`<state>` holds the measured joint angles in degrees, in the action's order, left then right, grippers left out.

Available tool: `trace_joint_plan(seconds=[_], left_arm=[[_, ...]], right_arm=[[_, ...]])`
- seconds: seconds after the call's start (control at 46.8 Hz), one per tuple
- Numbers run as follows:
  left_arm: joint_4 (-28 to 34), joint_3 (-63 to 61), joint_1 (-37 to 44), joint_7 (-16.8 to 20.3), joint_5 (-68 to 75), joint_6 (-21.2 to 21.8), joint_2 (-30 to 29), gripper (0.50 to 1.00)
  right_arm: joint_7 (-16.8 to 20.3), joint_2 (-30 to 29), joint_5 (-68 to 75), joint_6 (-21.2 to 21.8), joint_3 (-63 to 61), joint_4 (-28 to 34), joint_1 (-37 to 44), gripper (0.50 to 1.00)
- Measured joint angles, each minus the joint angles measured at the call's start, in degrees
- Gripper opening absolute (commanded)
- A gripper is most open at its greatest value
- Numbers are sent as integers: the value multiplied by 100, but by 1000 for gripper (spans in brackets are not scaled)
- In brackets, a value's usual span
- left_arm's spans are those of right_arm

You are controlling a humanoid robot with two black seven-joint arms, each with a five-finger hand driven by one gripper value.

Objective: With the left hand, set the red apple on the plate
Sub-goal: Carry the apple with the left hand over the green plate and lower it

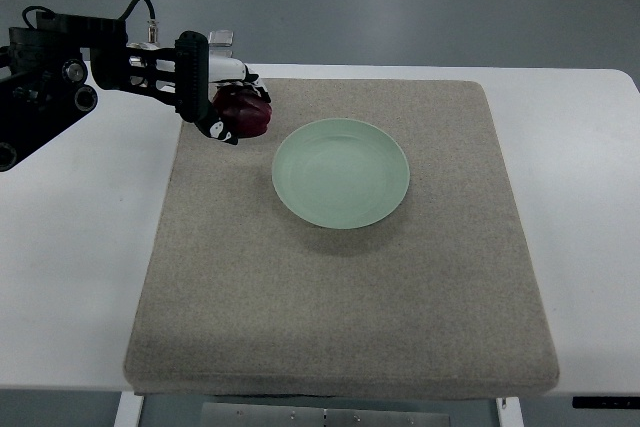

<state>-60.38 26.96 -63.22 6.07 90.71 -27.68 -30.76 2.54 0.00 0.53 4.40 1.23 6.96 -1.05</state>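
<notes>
A dark red apple [245,112] is over the upper left of the grey mat, just left of a pale green plate [341,173]. My left hand [232,107] reaches in from the left edge on a black arm. Its fingers are curled around the apple, over its top and left side. The apple is lifted off the mat. Nothing lies on the plate. No right hand shows.
A thick grey felt mat [340,277] covers most of the white table [70,267]. The black arm body [50,77] fills the upper left corner. Grey floor lies beyond the table's far edge.
</notes>
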Motion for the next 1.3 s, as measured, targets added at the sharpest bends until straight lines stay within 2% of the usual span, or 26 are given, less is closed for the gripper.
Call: trace_joint_plan(seconds=[0.471, 0.77, 0.898, 1.027, 1.112, 1.176, 1.305], left_arm=[[-63, -31, -82, -10, 6, -15, 1028, 500], [-45, -60, 35, -13, 57, 1, 1226, 505], [-43, -72, 99, -18, 60, 0, 1266, 565], [-43, -103, 187, -19, 28, -4, 1283, 767], [-43, -110, 195, -19, -11, -4, 1283, 844], [-43, -110, 202, -19, -29, -3, 1283, 883], [-15, -110, 222, -23, -106, -13, 1284, 904]], right_arm=[[0, 0, 0, 0, 0, 0, 0, 928], [1, 0, 0, 0, 0, 4, -1, 928], [1, 0, 0, 0, 0, 0, 0, 930], [1, 0, 0, 0, 0, 3, -1, 930], [1, 0, 0, 0, 0, 2, -1, 928], [1, 0, 0, 0, 0, 0, 0, 930], [1, 0, 0, 0, 0, -2, -1, 930]])
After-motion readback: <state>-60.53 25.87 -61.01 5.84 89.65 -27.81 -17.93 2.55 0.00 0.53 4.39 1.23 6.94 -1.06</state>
